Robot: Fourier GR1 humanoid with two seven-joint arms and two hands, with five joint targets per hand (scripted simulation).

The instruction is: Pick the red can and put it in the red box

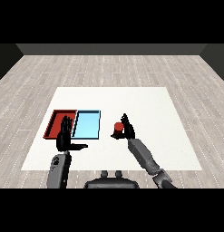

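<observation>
A: Where do we find the red can (118,129) right now?

B: It stands upright on the white worktop (145,104), to the right of the light blue tray (87,124) and clear of it — not in either tray.

A: And the red tray (56,118)?

B: It lies at the left, side by side with the blue one, their long edges touching or nearly so. We see nothing inside either of them.

A: What about our right hand (128,128)?

B: It sits just at the can's right side, fingers pointing up and away from us. The fingers look mostly straight; we see them beside the can rather than wrapped round it, so we call the hand released. Whether the palm touches the can we cannot tell from this angle.

A: The forearm?

B: The right forearm (143,154) runs in from the lower right corner, slanting up and left toward the can.

A: And our left hand (65,135)?

B: It is held over the near edge of the red tray, fingers straight and upright, thumb stuck out to the right toward the blue tray — released, holding nothing. Its forearm (58,170) comes up from the lower left, nearly vertical.

A: So the can is well apart from the red tray?

B: Yes, the blue tray lies between them.
</observation>
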